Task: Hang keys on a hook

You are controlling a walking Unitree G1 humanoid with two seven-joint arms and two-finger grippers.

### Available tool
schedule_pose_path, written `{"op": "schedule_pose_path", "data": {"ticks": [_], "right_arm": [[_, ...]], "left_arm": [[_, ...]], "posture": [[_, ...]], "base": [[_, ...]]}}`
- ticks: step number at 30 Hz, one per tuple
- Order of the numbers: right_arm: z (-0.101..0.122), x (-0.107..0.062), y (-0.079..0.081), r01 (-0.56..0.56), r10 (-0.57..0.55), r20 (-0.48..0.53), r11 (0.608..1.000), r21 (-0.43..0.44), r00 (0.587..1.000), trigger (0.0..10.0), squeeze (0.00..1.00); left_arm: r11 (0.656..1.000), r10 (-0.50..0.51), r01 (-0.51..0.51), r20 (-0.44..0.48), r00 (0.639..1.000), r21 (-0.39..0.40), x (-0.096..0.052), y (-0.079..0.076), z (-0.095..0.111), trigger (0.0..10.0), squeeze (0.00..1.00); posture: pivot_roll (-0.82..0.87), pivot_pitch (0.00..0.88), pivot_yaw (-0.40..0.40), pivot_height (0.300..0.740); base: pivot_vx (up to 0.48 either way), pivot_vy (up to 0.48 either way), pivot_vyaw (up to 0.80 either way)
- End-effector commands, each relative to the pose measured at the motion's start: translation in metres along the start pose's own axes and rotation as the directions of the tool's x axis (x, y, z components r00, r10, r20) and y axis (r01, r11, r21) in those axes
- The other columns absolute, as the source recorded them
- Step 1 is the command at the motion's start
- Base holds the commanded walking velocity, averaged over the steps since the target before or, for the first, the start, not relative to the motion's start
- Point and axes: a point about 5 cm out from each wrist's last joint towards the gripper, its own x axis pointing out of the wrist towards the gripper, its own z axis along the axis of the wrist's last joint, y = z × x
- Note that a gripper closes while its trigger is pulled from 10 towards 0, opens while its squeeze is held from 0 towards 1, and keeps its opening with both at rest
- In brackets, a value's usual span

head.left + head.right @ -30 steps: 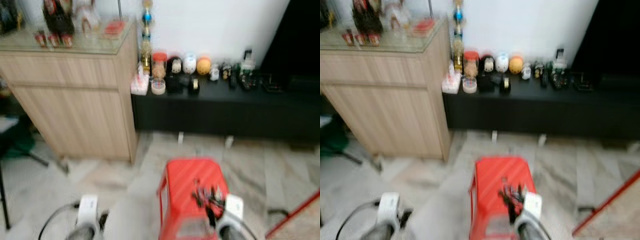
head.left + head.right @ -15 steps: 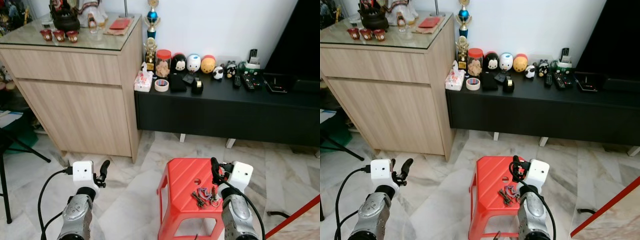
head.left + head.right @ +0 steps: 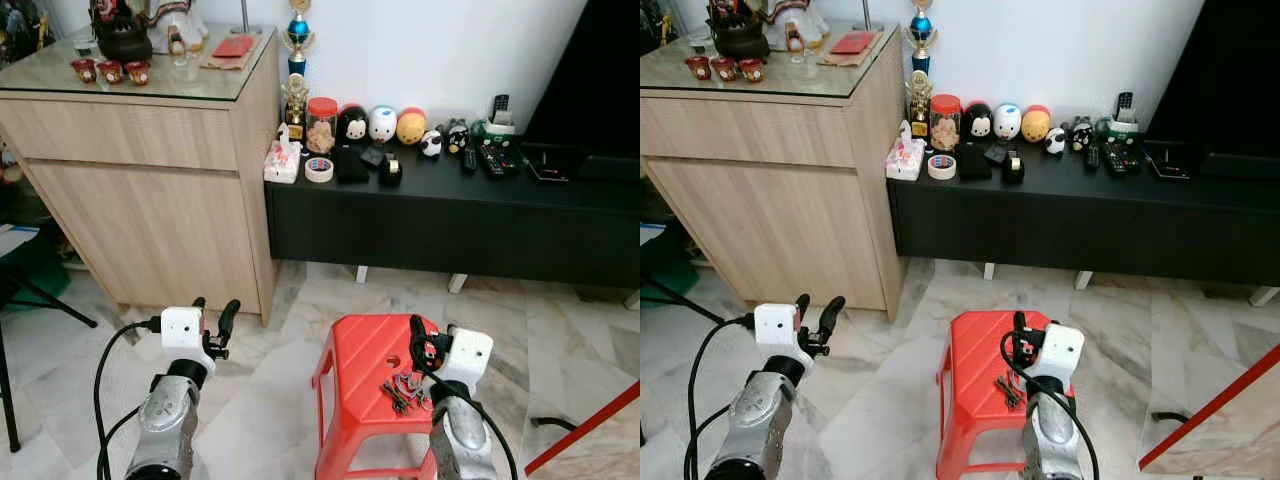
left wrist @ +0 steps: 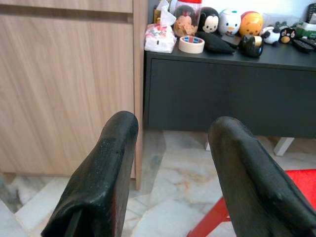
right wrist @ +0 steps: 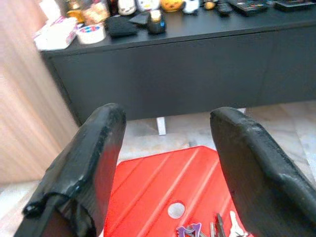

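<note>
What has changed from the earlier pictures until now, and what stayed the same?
The left gripper rose and now sits higher in the head view, fingers apart. The right gripper also rose, open above the red plastic stool. Nothing was grasped or released. The bunch of keys stays on the stool. The earliest blur came from camera motion.

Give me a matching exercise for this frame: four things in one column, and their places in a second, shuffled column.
Things:
1. keys
2. tape roll
3. small red cups
4. left hand

Places:
A. on the black low cabinet
B. on the red stool
C. over the marble floor, holding nothing
D. on the wooden cabinet's glass top

Pairs: 1-B, 2-A, 3-D, 4-C
</note>
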Motion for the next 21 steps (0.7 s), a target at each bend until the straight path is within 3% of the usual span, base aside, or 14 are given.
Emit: {"op": "schedule_pose_path", "data": {"ticks": [1,13,21], "right_arm": [[0.0027,0.0015,-0.0011,0.003,-0.003,0.000,1.000,-0.019,1.000,10.0,0.00],[0.0009,-0.0031,-0.0106,0.032,-0.032,-0.003,0.999,-0.021,0.999,10.0,0.00],[0.0019,-0.0027,-0.0106,0.028,-0.028,-0.001,0.999,-0.031,1.000,10.0,0.00]], "left_arm": [[1.000,-0.022,0.022,-0.004,1.000,-0.013,-0.0004,-0.0054,0.0005,10.0,0.00],[0.999,-0.050,0.050,-0.017,0.999,0.008,-0.0007,-0.0120,0.0001,10.0,0.00],[0.999,-0.046,0.046,-0.034,0.998,0.011,-0.0039,-0.0092,-0.0024,10.0,0.00]], "posture": [[0.06,0.000,-0.043,0.721],[0.05,0.000,-0.071,0.647],[0.05,0.000,-0.068,0.647]], "base": [[0.000,0.000,0.00],[0.000,0.000,0.00],[0.000,0.000,0.00]]}}
